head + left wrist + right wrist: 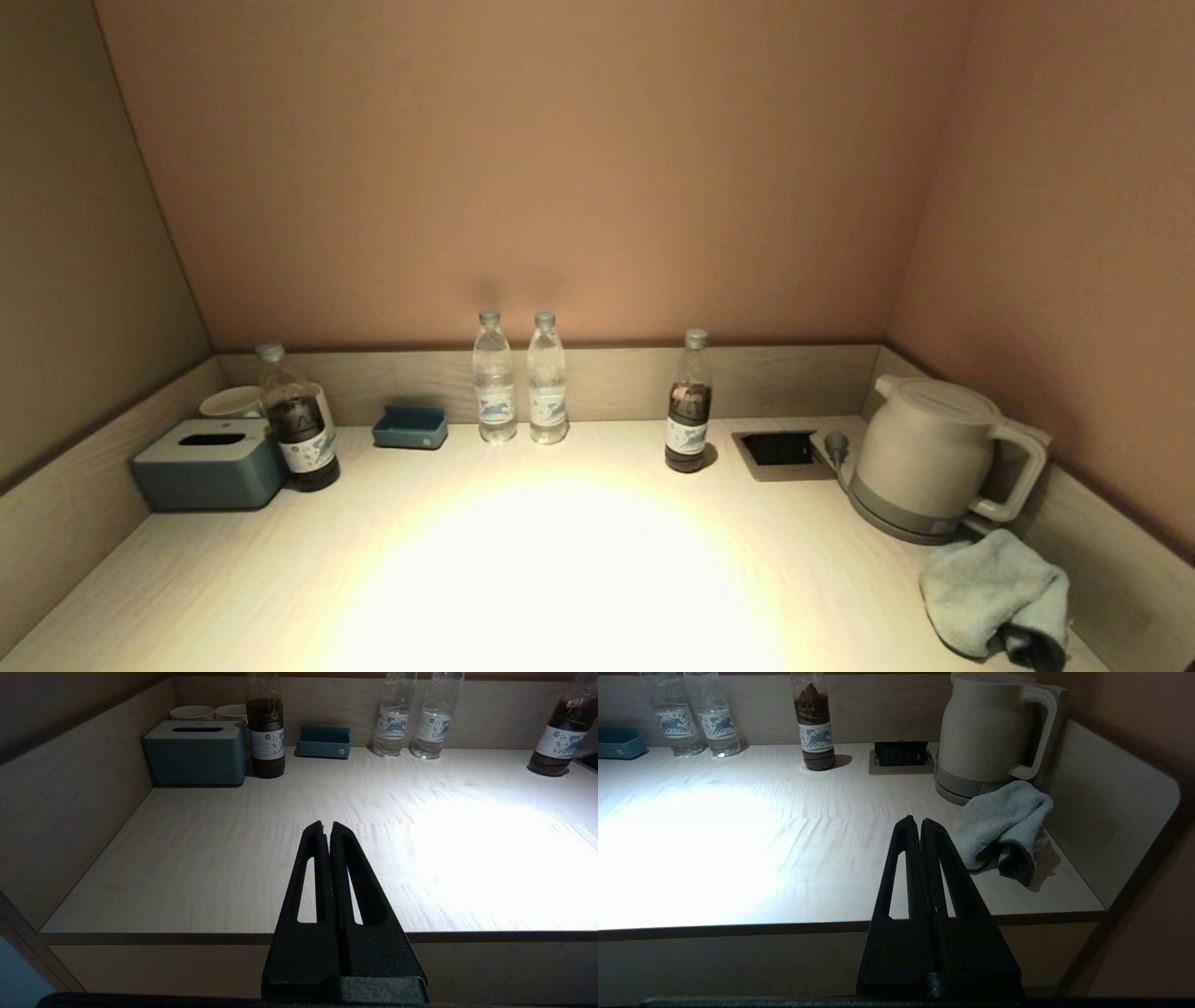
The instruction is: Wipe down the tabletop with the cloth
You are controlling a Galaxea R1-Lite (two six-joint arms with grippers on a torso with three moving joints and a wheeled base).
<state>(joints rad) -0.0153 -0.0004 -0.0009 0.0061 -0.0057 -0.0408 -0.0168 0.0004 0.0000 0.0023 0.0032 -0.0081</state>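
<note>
Cloth [995, 595] sits crumpled at the near right corner of the tabletop [560, 560], just in front of the kettle [929, 455] and close to the right side wall; untouched.

Left gripper [326, 828] hangs at the near edge on the left side, above the tabletop, fingers clenched together on nothing. Right gripper [914, 823] is likewise at the near edge on the right side, fingers pressed together, empty, cloth just to its right and apart from it.

Along the far wall, left to right: tissue box [207, 462] with cups [233, 401] behind, dark bottle [297, 420], blue tray [410, 427], two clear bottles [519, 378], second dark bottle [688, 403], recessed socket [778, 450], kettle.
</note>
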